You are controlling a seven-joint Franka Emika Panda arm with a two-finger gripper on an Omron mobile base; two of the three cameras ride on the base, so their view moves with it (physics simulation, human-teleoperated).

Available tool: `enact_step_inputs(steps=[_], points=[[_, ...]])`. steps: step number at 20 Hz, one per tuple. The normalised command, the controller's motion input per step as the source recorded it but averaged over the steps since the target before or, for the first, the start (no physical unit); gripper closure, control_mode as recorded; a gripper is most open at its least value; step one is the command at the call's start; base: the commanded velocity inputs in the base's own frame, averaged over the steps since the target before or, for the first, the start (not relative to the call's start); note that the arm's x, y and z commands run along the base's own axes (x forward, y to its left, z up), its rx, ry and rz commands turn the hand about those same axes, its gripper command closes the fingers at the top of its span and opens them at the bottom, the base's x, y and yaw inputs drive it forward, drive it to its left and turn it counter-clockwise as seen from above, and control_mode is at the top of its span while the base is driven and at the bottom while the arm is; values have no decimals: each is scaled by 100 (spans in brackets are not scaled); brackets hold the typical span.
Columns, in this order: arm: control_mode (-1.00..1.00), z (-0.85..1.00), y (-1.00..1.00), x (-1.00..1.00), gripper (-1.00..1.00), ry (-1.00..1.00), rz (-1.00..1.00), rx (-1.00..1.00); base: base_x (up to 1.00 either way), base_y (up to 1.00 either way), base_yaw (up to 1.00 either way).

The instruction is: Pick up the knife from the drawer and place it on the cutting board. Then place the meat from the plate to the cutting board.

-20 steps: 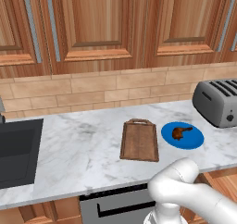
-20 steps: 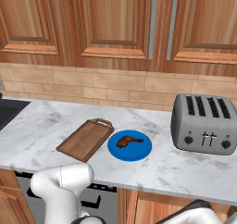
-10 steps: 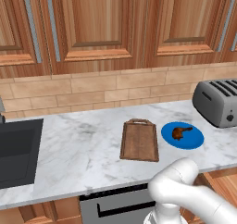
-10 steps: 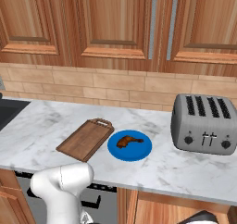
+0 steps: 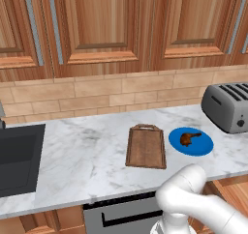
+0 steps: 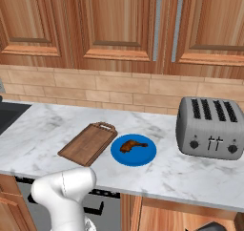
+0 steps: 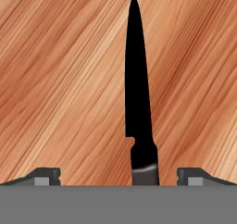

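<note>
One slim black knife (image 7: 138, 107), pointy, flat on streaky light wood of drawer (image 7: 55, 79). Jaws spread wide, straddling handle. Marble bench (image 5: 92, 155), brown board (image 5: 146, 147).

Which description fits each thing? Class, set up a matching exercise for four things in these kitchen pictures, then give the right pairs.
Things:
1. slim black knife
2. small reddish-brown lump of meat
3. rectangular dark-brown wooden cutting board
4. silver four-slot toaster

Descriptions:
A. on the round blue plate
B. bare, beside the plate
C. lying on light wood, between the open gripper's tips
D. on the counter, on the plate's far side from the board

Pairs: 1-C, 2-A, 3-B, 4-D
</note>
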Motion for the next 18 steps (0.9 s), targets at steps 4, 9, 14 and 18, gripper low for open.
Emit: enact_step_inputs(steps=[4,9,14,18], points=[[-100,-21,-27,7,-100,-1,2,0,0,0,0],[-100,-17,-17,5,-100,0,0,0,0,0,0],[-100,-20,-5,0,-100,0,0,0,0,0,0],[-100,-18,0,0,-100,0,1,0,0,0,0]])
